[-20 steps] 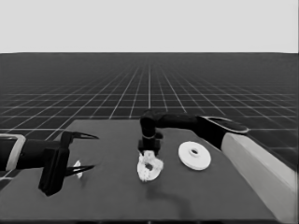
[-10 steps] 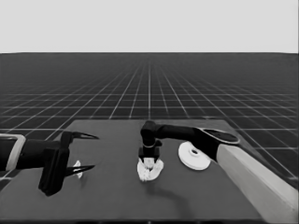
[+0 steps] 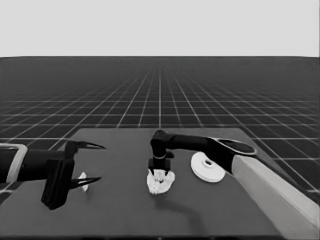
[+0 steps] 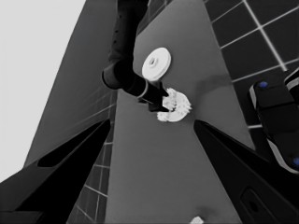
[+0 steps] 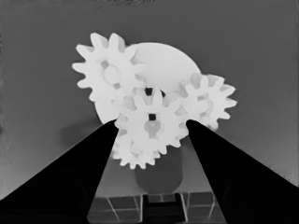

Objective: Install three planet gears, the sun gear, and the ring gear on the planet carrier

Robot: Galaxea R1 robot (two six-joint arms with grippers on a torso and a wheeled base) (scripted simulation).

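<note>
Your right gripper (image 5: pixel 150 122) stands over the smaller round part (image 5: pixel 156 70) near the middle of the worktop (image 3: pixel 120 210). Its fingers (image 5: pixel 79 177) flank the central gear (image 5: pixel 150 125) at the tooth tips; whether they press on it cannot be told. Three more planet gears sit around it, one (image 5: pixel 110 70) beside it. Judge these gears light, rigid and smooth. Take hold across opposite teeth and keep the wheel level, since a tilted gear may jam. The larger round part (image 3: pixel 207 167) lies apart toward the right edge. The left gripper (image 3: pixel 86 162) waits at the left end, fingers spread wide, over a thin white piece (image 3: pixel 83 181).
</note>
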